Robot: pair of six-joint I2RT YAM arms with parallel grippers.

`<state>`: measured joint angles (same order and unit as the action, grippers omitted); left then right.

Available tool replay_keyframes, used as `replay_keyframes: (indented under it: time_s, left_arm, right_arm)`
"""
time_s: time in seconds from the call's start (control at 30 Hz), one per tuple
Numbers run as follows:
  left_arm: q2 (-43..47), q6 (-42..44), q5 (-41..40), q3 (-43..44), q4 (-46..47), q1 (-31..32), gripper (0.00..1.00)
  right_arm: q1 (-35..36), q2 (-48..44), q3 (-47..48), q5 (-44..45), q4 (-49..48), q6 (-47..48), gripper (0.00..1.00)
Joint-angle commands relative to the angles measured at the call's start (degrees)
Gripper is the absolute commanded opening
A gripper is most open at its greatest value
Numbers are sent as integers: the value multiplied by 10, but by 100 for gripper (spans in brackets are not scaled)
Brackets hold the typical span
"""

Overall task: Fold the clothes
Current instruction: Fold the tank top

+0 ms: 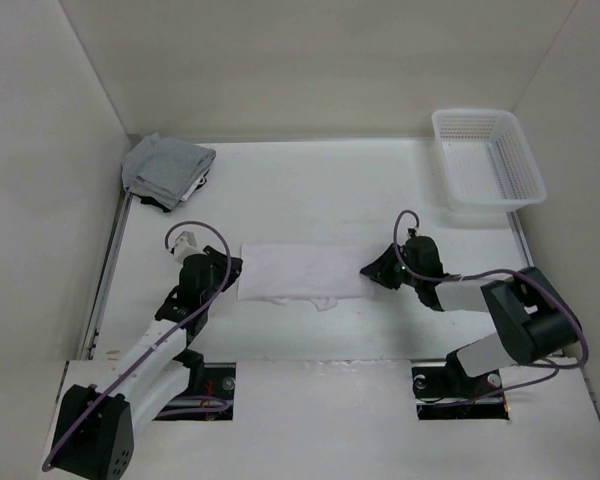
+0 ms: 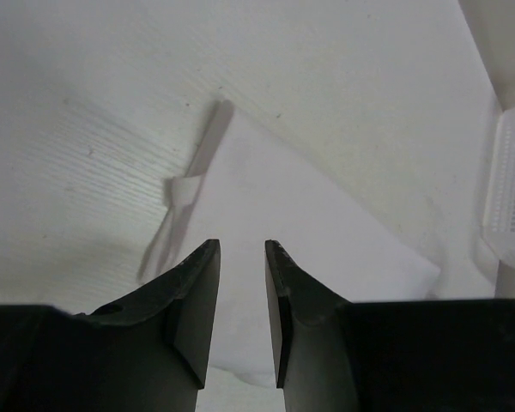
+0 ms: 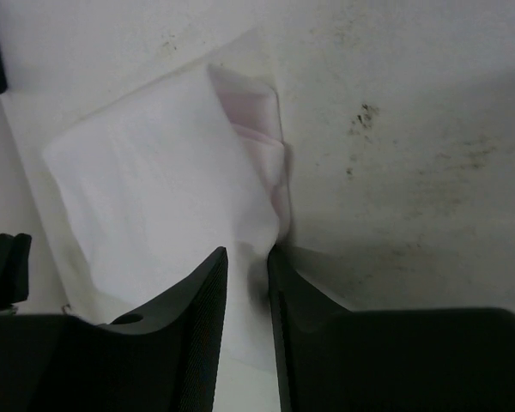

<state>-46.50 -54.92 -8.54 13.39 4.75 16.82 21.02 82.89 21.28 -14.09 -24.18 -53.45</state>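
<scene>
1. Lying flat mid-way across the counter (image 1: 310,190), the clothes (image 1: 302,271) form a folded strip between both arms, each end within reach.
2. Left tool (image 2: 240,247): jaws part-open at the strip's left end, holding nothing.
3. Right tool (image 3: 247,251): jaws narrowly parted over the right end; closing on the cloth between them.
4. Surroundings: white walled enclosure; grey folded stack (image 1: 165,165) back-left, plastic basket (image 1: 475,113) back-right.

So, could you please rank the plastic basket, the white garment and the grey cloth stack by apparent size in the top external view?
1. plastic basket, only narrowly ahead.
2. white garment, folded into a strip.
3. grey cloth stack, clearly smallest.
</scene>
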Motion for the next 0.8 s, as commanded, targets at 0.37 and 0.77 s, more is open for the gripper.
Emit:
replay_keyframes:
  time_s: [0.37,0.77]
  left_arm:
    - [-87,-5,-32,69,162,117,27]
    - [-112,-19,-31,84,213,158,30]
  right_arm:
    - [0,-237,-33,113,84,20,3]
    - [136,-258,212,259,341,165,4]
